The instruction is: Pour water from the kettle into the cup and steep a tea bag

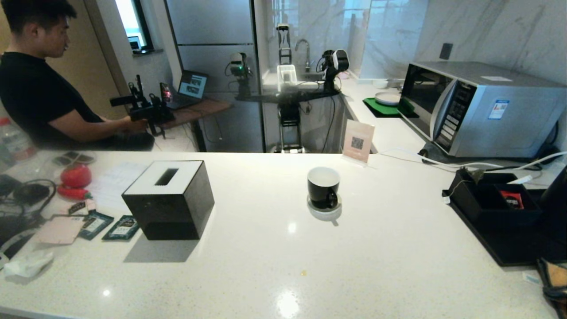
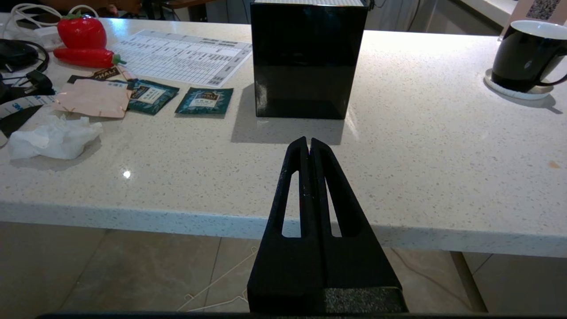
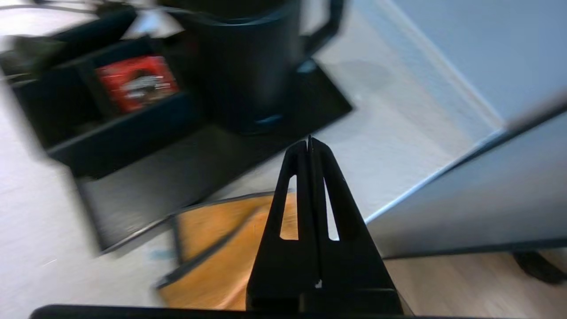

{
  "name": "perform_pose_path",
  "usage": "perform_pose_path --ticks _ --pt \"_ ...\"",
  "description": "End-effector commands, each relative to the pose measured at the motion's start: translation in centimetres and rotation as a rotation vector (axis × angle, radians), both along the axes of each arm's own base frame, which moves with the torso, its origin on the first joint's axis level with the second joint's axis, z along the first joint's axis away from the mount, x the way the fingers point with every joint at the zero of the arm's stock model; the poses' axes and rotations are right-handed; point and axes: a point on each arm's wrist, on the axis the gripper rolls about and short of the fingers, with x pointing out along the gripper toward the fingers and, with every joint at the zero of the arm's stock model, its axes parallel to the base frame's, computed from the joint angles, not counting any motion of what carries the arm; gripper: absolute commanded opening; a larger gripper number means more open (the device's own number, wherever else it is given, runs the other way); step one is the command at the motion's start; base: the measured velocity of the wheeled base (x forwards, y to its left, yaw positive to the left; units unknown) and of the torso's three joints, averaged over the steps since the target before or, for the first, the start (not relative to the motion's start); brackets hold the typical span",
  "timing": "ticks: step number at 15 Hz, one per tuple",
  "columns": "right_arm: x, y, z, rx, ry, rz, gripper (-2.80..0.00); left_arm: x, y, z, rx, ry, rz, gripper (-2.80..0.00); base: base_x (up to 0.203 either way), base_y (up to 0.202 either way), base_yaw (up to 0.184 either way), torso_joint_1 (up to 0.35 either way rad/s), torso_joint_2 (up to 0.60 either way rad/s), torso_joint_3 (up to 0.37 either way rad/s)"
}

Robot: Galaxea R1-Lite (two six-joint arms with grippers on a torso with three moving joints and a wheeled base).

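Right gripper (image 3: 309, 142) near rounded matte kettle (image 3: 248, 66)

left pincer (image 2: 309, 144) closed, off counter edge | tissue box (image 2: 308, 60) ahead | cup (image 2: 527, 55) on saucer (image 2: 516, 91)

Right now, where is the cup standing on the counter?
In the head view the cup stands on its white saucer near the counter's middle, right of the black tissue box and left of the black tray.
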Motion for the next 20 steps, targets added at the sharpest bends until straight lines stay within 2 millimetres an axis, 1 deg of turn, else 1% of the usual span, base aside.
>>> perform_pose_path --ticks 1,3,5,8,9,11,18,20 --pt "0.8 -4.3 -2.0 0.057 0.051 -0.041 -2.80 0.0 0.0 0.0 -0.001 0.000 0.001 -2.80 0.000 0.000 0.000 0.000 0.00 0.000" --pt "1.1 -7.4 -2.7 0.049 0.059 -0.056 -2.80 0.0 0.0 0.0 -0.001 0.000 0.001 -2.80 0.000 0.000 0.000 0.000 0.00 0.000" --pt "1.7 -9.8 -3.4 0.045 0.064 -0.040 -2.80 0.0 0.0 0.0 -0.001 0.000 0.001 -2.80 0.000 0.000 0.000 0.000 0.00 0.000" --pt "2.9 -12.0 -5.0 0.057 0.089 -0.008 -2.80 0.0 0.0 0.0 -0.001 0.000 0.001 -2.80 0.000 0.000 0.000 0.000 0.00 0.000" --pt "3.2 -12.5 -5.7 0.059 0.099 0.020 0.00 0.0 0.0 0.0 -0.001 0.000 0.001 -2.80 0.000 0.000 0.000 0.000 0.00 0.000" --pt "4.3 -13.5 -6.5 0.052 0.104 0.057 0.00 0.0 0.0 0.0 -0.001 0.000 0.001 -2.80 0.000 0.000 0.000 0.000 0.00 0.000" --pt "6.6 -16.8 -7.7 0.014 0.072 0.101 0.00 0.0 0.0 0.0 -0.001 0.000 0.001 -2.80 0.000 0.000 0.000 0.000 0.00 0.000" --pt "7.6 -17.5 -8.1 0.003 0.066 0.120 0.00 0.0 0.0 0.0 -0.001 0.000 0.001 -2.80 0.000 0.000 0.000 0.000 0.00 0.000"
